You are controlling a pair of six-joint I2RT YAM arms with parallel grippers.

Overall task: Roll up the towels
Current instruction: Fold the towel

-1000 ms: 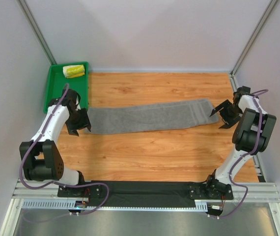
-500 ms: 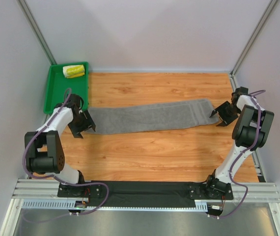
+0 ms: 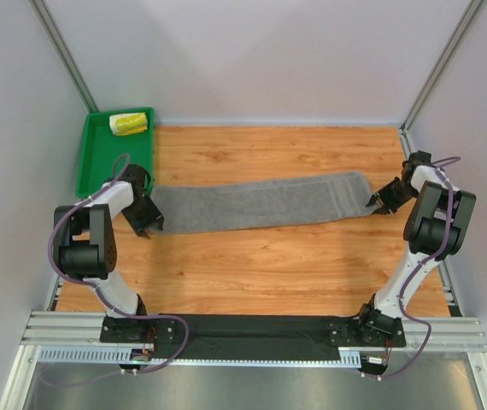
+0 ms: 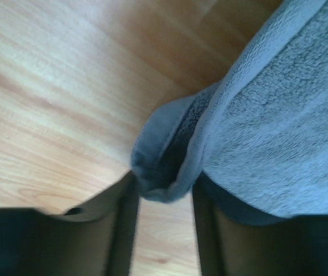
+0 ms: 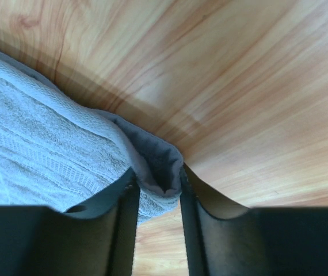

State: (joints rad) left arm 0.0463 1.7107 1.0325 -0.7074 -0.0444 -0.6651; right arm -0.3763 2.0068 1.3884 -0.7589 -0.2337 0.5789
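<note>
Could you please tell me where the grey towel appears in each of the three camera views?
Top external: the grey towel lies stretched across the middle of the picture.
Left wrist: it fills the right half, one corner in the left end effector.
Right wrist: it is on the left side, one corner in the right end effector.
Shared landmark: the wooden table under it.

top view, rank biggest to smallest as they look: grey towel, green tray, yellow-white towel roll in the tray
1. long grey terry towel
2. green plastic tray, a near corner hidden behind the left arm
3. small yellow-white rolled towel in the tray, clearly smallest
</note>
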